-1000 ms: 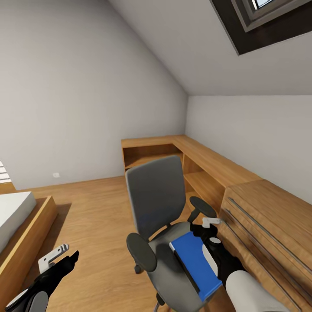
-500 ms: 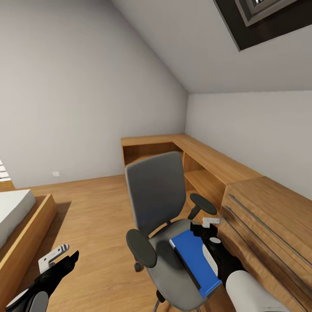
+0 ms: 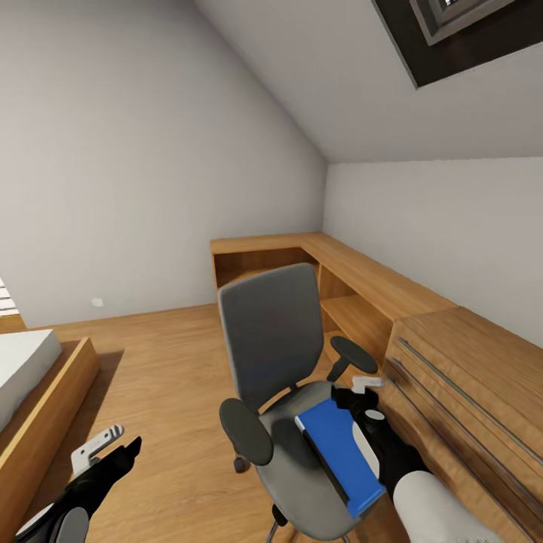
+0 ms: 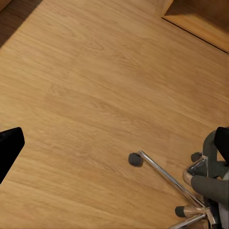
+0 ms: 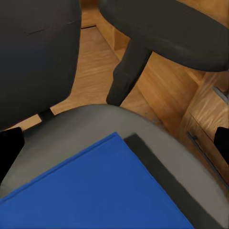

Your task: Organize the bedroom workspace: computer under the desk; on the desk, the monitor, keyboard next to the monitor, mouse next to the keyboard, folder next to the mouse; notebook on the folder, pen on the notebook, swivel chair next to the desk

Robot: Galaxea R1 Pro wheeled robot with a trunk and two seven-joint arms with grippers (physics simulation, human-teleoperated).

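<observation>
The flat bright blue folder (image 3: pixel 341 455) lies on the grey swivel chair's seat (image 3: pixel 298 483), thin, stiff, probably slippery, best pinched at its overhanging edge by the open-jawed right gripper (image 3: pixel 362 392) beside it.

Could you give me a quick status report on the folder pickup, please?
Right gripper open over swivel chair. Folder flat on seat, ungrasped. Left gripper open, idle. Armrest close by.
</observation>
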